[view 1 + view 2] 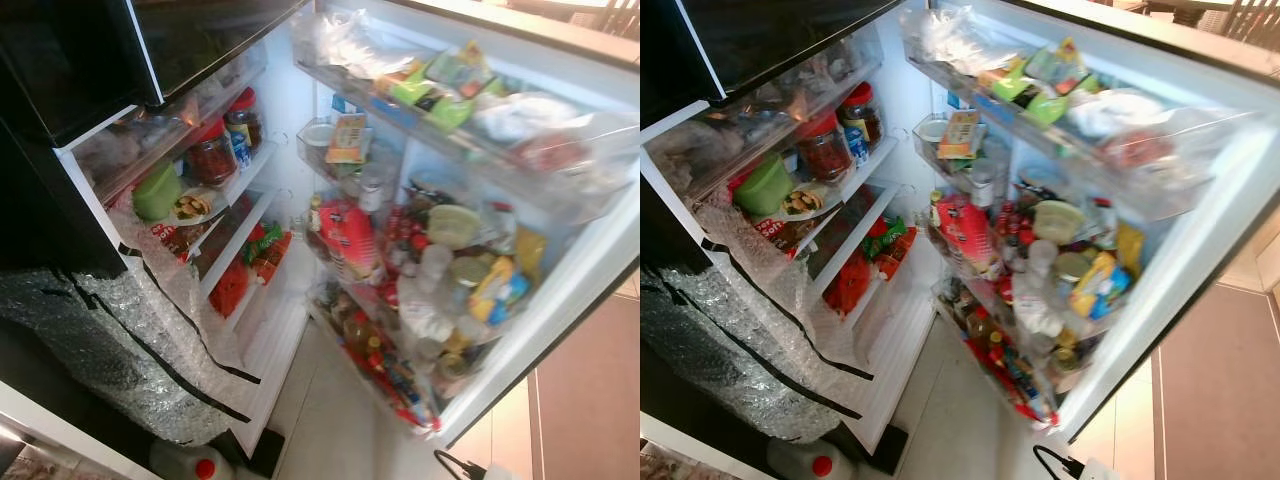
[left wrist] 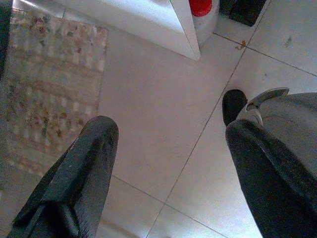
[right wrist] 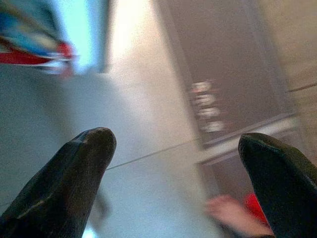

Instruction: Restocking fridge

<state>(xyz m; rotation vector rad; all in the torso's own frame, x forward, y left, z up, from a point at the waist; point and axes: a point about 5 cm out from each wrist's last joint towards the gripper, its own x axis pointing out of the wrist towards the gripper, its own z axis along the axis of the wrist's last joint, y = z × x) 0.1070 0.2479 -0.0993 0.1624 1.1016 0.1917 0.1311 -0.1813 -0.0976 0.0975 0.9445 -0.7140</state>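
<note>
The fridge stands open before me, its door [image 1: 565, 300] swung to the right. The door racks are packed with bottles, jars and packets, with green snack bags [image 1: 440, 85] on the top rack. On the inner shelves stand two red-lidded jars [image 1: 212, 150], a green bowl [image 1: 157, 192] and a plate of food [image 1: 190, 205]. Red packs [image 1: 232, 285] lie lower down. My left gripper [image 2: 168, 130] hangs open over the tiled floor with nothing in it. My right gripper [image 3: 177, 140] is open too, above the floor by the door's foot, in a blurred picture.
Bubble wrap [image 1: 130, 340] hangs over the fridge's lower left front. A white jug with a red cap [image 1: 195, 466] stands on the floor below it. A patterned rug [image 2: 44, 94] lies to the left. A brown mat [image 1: 590, 400] lies to the right beyond the door.
</note>
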